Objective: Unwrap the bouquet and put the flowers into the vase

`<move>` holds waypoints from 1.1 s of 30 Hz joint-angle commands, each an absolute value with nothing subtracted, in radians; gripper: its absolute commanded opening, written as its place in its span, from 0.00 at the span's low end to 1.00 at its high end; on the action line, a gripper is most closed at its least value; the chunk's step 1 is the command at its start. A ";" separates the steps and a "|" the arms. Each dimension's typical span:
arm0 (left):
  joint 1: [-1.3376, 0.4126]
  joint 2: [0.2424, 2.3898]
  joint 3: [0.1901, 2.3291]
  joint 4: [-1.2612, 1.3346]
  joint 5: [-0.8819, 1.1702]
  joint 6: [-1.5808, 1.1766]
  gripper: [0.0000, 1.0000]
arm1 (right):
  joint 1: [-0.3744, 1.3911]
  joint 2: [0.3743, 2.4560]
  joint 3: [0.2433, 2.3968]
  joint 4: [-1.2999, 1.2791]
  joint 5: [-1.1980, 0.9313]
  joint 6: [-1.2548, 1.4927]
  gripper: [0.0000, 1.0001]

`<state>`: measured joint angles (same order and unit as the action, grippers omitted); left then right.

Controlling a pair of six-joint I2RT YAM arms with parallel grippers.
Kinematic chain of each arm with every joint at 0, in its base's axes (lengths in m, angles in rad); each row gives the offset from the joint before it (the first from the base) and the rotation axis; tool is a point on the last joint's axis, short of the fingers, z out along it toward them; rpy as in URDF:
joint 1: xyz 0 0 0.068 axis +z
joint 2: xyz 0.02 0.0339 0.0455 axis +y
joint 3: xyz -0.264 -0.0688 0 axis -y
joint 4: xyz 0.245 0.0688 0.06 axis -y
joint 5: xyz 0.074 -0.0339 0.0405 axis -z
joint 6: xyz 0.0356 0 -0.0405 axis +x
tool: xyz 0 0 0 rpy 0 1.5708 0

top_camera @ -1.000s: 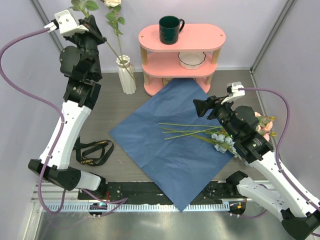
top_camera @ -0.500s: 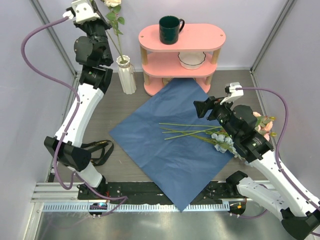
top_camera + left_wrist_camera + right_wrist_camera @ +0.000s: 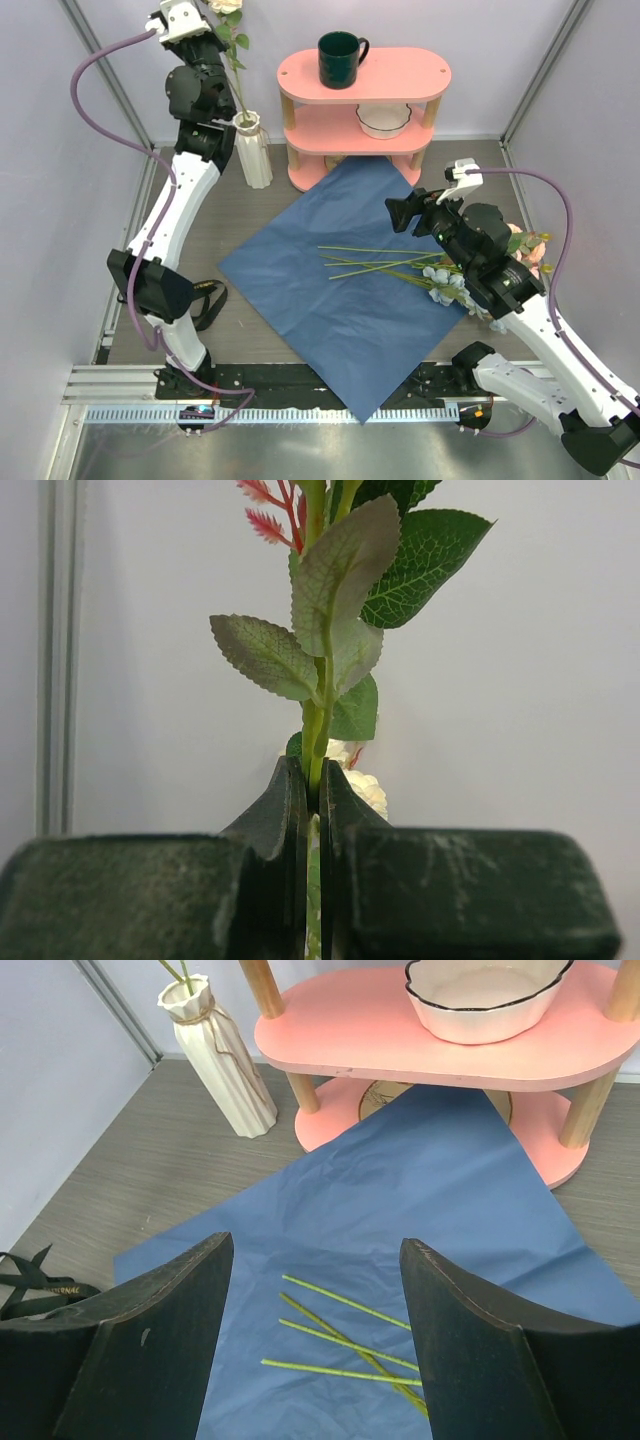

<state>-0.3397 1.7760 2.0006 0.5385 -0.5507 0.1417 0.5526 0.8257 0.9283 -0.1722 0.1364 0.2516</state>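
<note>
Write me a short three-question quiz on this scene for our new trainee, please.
1. True or false: the left hand is shut on a flower stem that rises from the vase.
2. On which level of the pink stand does the white bowl sit? A: the top shelf. B: the shelf just under the top. C: the bottom tier.
3. Which hand hangs open over the blue paper?

Key: 1 true; 2 B; 3 the right hand.
</note>
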 commanded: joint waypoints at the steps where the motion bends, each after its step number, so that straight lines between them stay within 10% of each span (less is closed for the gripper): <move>1: -0.330 1.792 2.042 0.617 -0.569 0.155 0.01 | 0.552 0.828 0.969 -0.158 0.140 0.224 0.73; 28: -0.311 1.936 1.824 0.583 -0.864 -0.020 0.09 | 0.552 0.808 0.925 -0.147 0.118 0.284 0.73; 33: -0.305 1.948 1.829 0.520 -0.882 -0.066 0.38 | 0.552 0.787 0.908 -0.152 0.110 0.305 0.73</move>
<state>-0.3176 1.9598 1.8149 0.5194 -0.8223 0.0063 0.5526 0.8112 0.9142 -0.1818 0.1204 0.2787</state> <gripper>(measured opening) 0.265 0.731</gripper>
